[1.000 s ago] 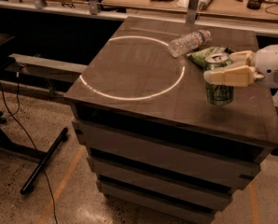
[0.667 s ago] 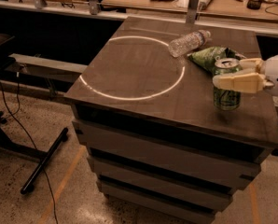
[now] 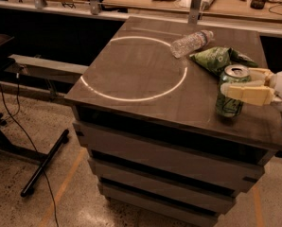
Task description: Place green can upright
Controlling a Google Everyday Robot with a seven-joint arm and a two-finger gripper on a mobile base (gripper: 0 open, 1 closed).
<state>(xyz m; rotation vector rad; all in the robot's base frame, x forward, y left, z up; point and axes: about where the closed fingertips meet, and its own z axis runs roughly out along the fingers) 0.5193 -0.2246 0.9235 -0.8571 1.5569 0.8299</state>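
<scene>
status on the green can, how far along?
Done: the green can looks upright on the table, silver top up, near the right edge, in front of the snack bag. In hand: the tool reaches in from the right, around the can. Left: likely release and back away without tipping it.

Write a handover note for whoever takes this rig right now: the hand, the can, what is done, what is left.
Hand: reaches in from the right, opening around the green can's middle.
Green can: upright, silver top up, base seemingly on the table near its right front edge. It stands outside the white ring, just in front of the green snack bag. The water bottle lies on its side further back.
Done: the can appears set upright.
Left: finish opening the hand and draw back to the right without tipping the can.
</scene>
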